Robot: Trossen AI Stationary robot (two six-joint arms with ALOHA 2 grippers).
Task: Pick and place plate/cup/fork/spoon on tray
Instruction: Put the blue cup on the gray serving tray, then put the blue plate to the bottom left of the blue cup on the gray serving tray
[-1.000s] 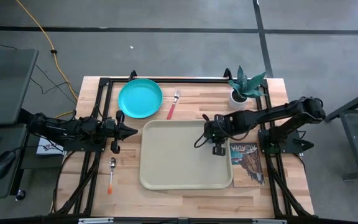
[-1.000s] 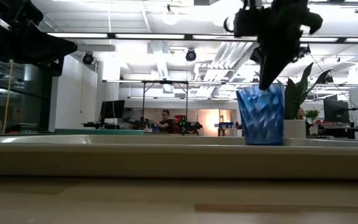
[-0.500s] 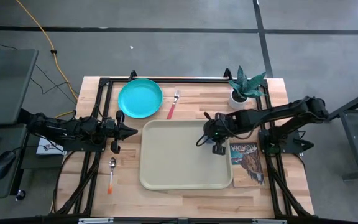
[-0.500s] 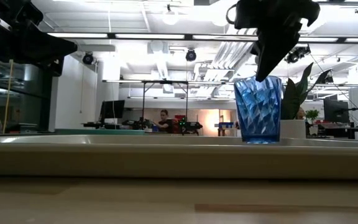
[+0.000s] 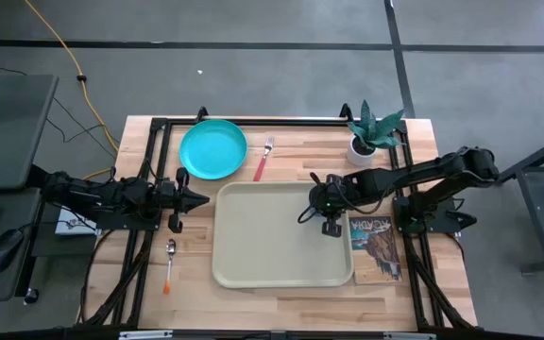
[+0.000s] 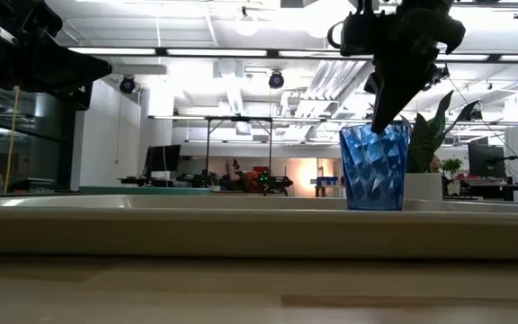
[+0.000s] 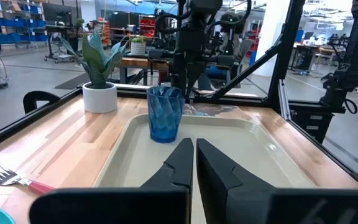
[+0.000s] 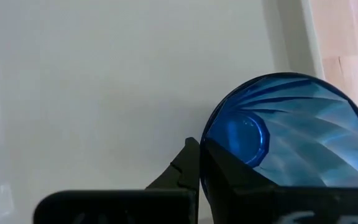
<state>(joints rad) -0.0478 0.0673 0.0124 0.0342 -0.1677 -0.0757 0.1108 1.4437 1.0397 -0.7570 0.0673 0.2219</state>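
High view shows the cup (image 5: 332, 225) standing upright in the tray (image 5: 263, 255), mouth up, near the tray's right rim. The right gripper (image 5: 329, 210) comes from above and pinches the cup's rim, one finger inside and one outside. The left gripper (image 5: 199, 199) waits just left of the tray, fingers pressed together, holding nothing. The fork (image 5: 263, 159) lies behind the tray, tines pointing away from it.

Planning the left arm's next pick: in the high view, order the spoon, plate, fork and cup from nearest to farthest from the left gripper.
From the left gripper:
1. Plate, table's far side.
2. Spoon, on the table beside the tray's left edge.
3. Fork, right of the plate.
4. Cup, by the tray's right rim.
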